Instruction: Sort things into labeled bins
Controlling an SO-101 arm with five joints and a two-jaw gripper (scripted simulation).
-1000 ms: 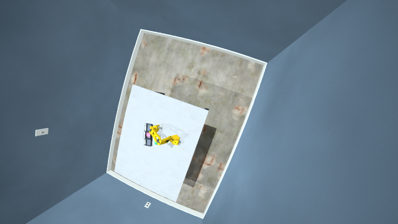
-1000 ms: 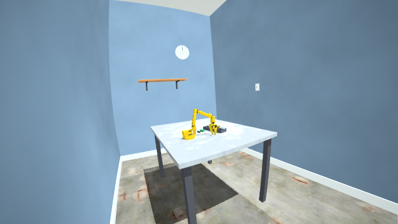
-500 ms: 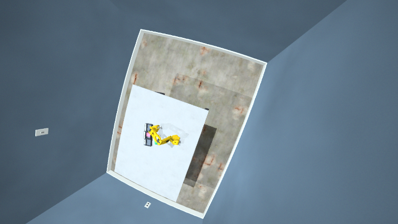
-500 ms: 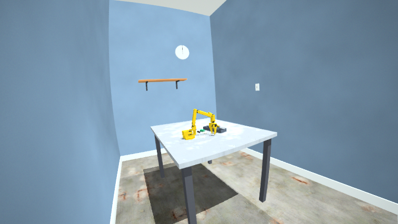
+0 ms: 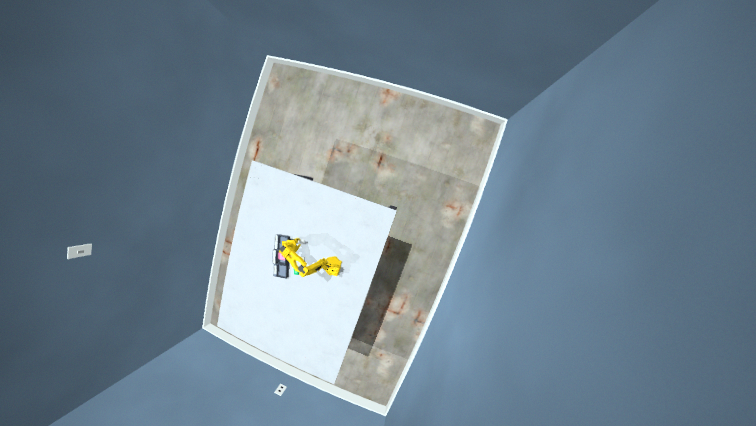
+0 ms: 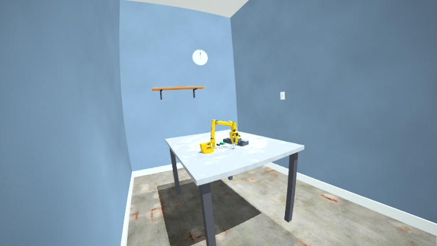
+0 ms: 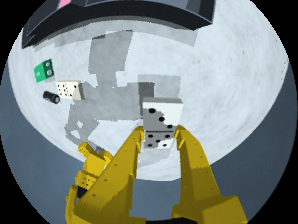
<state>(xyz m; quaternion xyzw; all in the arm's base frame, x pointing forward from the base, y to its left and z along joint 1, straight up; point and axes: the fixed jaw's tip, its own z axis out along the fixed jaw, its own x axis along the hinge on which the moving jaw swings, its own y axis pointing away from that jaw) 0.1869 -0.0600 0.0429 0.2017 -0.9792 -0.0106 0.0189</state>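
Gripper (image 5: 302, 241) (image 6: 234, 144) (image 7: 160, 134) clamped on white domino (image 7: 162, 115), held over table (image 5: 296, 328) (image 6: 244, 159) (image 7: 225, 75), outside the dark bins (image 5: 281, 270) (image 6: 243, 142) (image 7: 187, 19); second domino (image 7: 69, 90) lying near green block (image 7: 44, 70) and black cylinder (image 7: 51, 97).

In the wrist view the dark bins (image 7: 120, 15) run off the upper edge, with only a sliver of something pink (image 7: 65, 2) showing and no label readable. From the top, the yellow arm (image 5: 296, 260) covers part of the bin row (image 5: 280, 234), and the green block (image 5: 296, 273) is partly hidden beside it. In the exterior view the small things near the bins (image 6: 243, 142) are too tiny to tell apart.
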